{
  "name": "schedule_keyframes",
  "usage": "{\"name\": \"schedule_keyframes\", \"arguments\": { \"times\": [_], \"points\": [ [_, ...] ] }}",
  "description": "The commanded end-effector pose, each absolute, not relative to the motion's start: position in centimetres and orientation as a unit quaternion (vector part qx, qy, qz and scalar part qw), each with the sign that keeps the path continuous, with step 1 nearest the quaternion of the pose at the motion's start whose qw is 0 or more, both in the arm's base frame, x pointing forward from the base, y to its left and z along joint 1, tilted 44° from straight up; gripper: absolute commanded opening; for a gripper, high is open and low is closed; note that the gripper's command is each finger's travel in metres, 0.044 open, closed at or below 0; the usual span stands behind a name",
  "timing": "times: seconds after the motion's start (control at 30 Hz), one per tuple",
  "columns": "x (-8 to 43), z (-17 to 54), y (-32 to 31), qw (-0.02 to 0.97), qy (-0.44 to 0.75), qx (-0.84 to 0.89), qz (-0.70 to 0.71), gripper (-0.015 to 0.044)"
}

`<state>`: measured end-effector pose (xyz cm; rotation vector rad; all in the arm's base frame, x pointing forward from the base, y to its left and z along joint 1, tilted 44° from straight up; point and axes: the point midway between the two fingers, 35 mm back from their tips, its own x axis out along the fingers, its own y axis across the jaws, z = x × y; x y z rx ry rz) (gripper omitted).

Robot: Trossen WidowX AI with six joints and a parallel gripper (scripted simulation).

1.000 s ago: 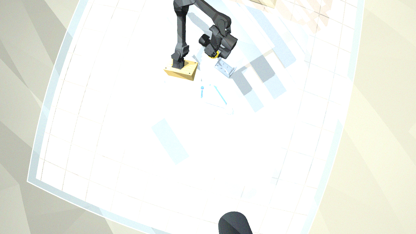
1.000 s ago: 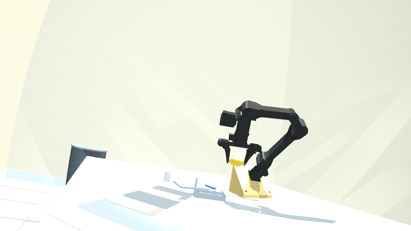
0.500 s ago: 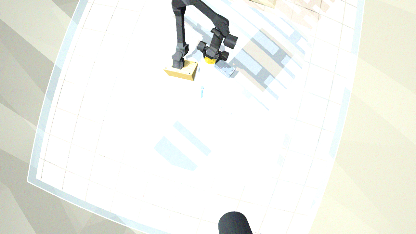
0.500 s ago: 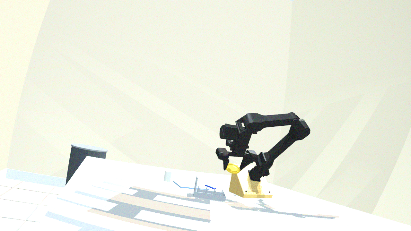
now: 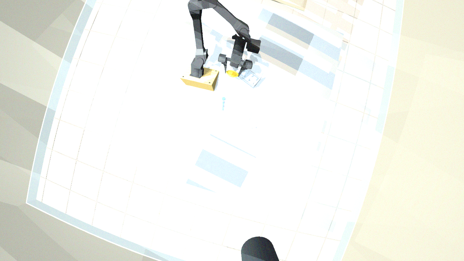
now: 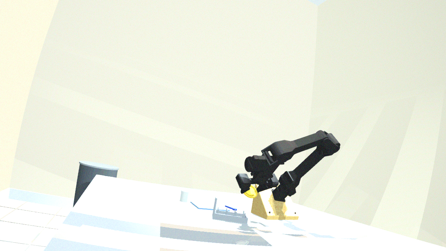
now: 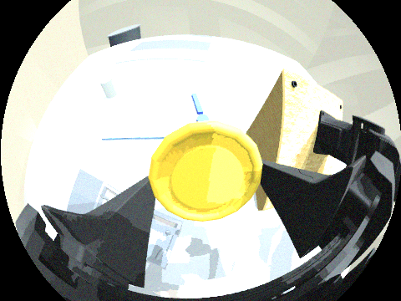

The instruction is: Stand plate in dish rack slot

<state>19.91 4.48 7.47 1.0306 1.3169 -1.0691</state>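
The yellow plate [image 5: 232, 73] [image 6: 250, 191] [image 7: 205, 171] is off the table, steeply tilted in the exterior view. My gripper [image 5: 232, 73] [image 6: 251, 191] [image 7: 205, 174] is shut on it, one finger at each opposite side of the rim. The pale grey dish rack [image 5: 253, 86] [image 6: 230, 217] [image 7: 178, 230] stands on the table, with short posts inside and a tall wall at one end. In the top view the plate is just left of the rack; in the exterior view it is above and right of it. The left finger hides part of the rack in the wrist view.
The wooden arm base [image 5: 199, 85] [image 6: 260, 206] [image 7: 267, 125] is close to the plate, on the side away from the rack. A blue stick-like utensil [image 5: 223, 104] [image 6: 230, 207] [image 7: 197, 104] lies on the table. A whitish cup [image 6: 184, 196] [image 7: 109, 89] stands farther off.
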Motion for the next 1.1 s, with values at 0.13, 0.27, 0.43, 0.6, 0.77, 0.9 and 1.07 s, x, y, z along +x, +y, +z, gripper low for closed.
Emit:
{"name": "schedule_keyframes", "arguments": {
  "times": [0.13, 0.27, 0.43, 0.6, 0.77, 0.9, 1.07],
  "points": [
    [20.4, 6.7, 4.7, 0.623, 0.512, 0.401, -0.435, 0.0000],
    [20.7, 6.3, 5.0, 0.659, 0.489, 0.384, -0.423, 0.0000],
    [21.1, 6.1, 5.4, 0.700, 0.459, 0.367, -0.407, 0.0000],
    [21.4, 5.9, 5.9, 0.738, 0.425, 0.352, -0.387, 0.0000],
    [21.6, 5.9, 6.4, 0.773, 0.390, 0.342, -0.365, 0.0000],
    [21.8, 6.1, 6.9, 0.799, 0.361, 0.335, -0.346, 0.0000],
    [21.8, 6.3, 7.5, 0.827, 0.323, 0.331, -0.320, 0.0000]
  ]
}}
